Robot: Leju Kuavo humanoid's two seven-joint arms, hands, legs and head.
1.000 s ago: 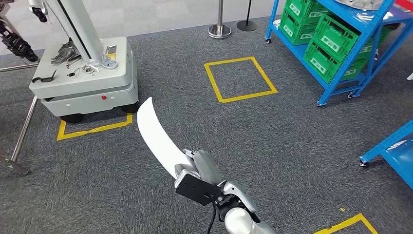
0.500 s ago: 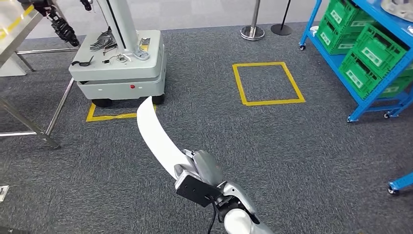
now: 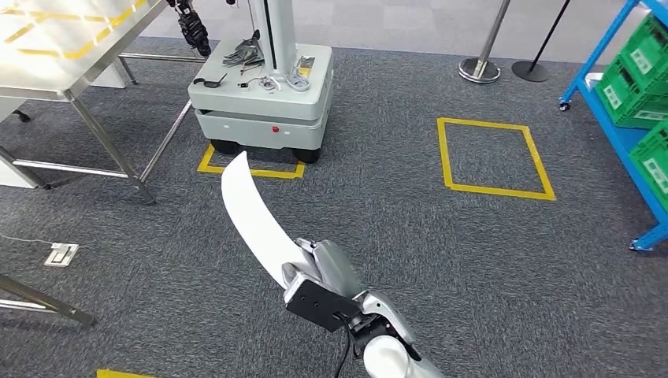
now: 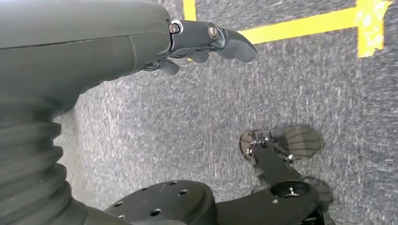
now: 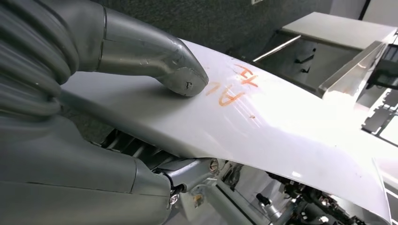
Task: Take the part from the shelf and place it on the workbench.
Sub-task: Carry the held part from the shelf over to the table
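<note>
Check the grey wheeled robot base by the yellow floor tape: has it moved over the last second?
No. The grey wheeled robot base still sits on its yellow floor tape corner; the whole scene slid right because the camera turned left.

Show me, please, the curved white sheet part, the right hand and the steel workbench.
curved white sheet part (image 3: 250, 213), head view, middle of its face
right hand (image 3: 327, 272), head view, grey knuckles
steel workbench (image 3: 75, 39), head view, bare tabletop

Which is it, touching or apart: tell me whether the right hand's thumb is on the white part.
Touching. In the right wrist view the thumb of the right hand presses flat on the white part, beside the orange writing, no gap.
</note>
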